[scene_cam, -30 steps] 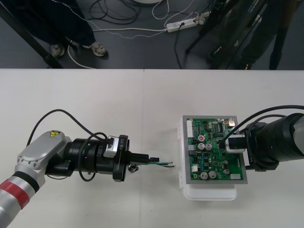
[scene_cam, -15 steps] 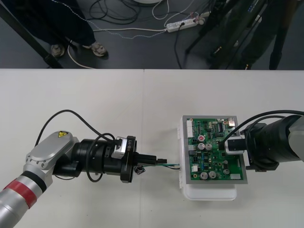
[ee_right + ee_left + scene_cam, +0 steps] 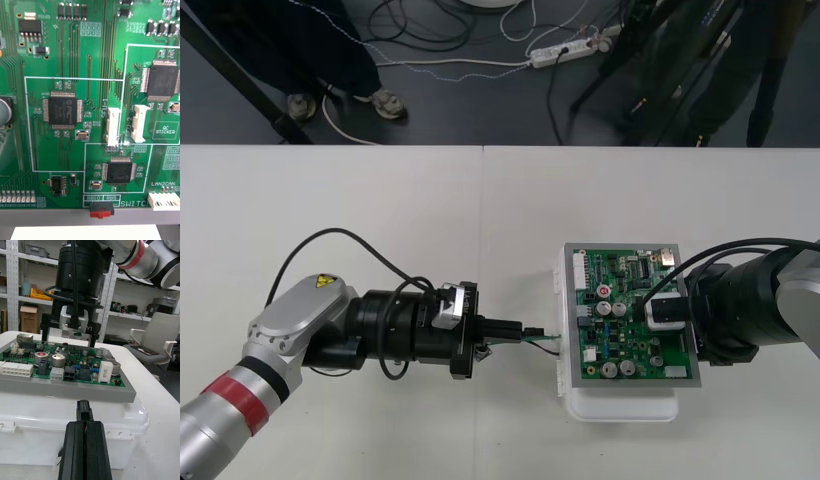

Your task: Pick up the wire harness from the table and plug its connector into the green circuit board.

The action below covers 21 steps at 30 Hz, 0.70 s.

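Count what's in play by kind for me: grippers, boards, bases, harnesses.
Grippers: 2, the left gripper shut on the wire harness just behind its plug, and the right gripper over the board
Green circuit board: 1
White base: 1
Wire harness: 1
Total: 5

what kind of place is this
Probably a robotics lab bench: a plain light table holds a green circuit board on a white base, the left tool grips a thin wire harness, and a white power strip lies on the dark floor.
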Each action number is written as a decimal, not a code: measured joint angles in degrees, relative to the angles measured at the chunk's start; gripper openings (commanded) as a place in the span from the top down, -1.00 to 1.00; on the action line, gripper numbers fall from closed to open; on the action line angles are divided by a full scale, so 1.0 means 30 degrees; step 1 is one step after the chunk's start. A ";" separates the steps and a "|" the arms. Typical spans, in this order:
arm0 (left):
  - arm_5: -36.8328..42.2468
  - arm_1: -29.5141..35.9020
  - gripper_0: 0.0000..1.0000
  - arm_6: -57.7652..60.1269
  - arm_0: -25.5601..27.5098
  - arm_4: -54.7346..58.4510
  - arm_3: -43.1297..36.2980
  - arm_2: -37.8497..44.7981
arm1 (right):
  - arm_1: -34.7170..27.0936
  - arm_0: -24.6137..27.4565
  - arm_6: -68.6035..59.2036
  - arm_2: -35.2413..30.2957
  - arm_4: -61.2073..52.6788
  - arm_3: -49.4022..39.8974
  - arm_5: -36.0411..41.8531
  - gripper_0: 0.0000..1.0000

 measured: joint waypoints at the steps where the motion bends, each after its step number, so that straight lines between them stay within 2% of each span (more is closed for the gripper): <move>1: 0.0074 -0.0055 1.00 0.0000 -0.0019 0.0001 0.0000 0.0000 | 0.0001 0.0000 0.0000 0.0001 0.0000 0.0000 0.0000 -1.00; 21: 0.1181 -0.0771 1.00 -0.0002 -0.0486 0.0014 0.0011 -0.0001 | 0.0108 0.0000 -0.0005 0.0012 0.0048 0.0000 -0.0010 -1.00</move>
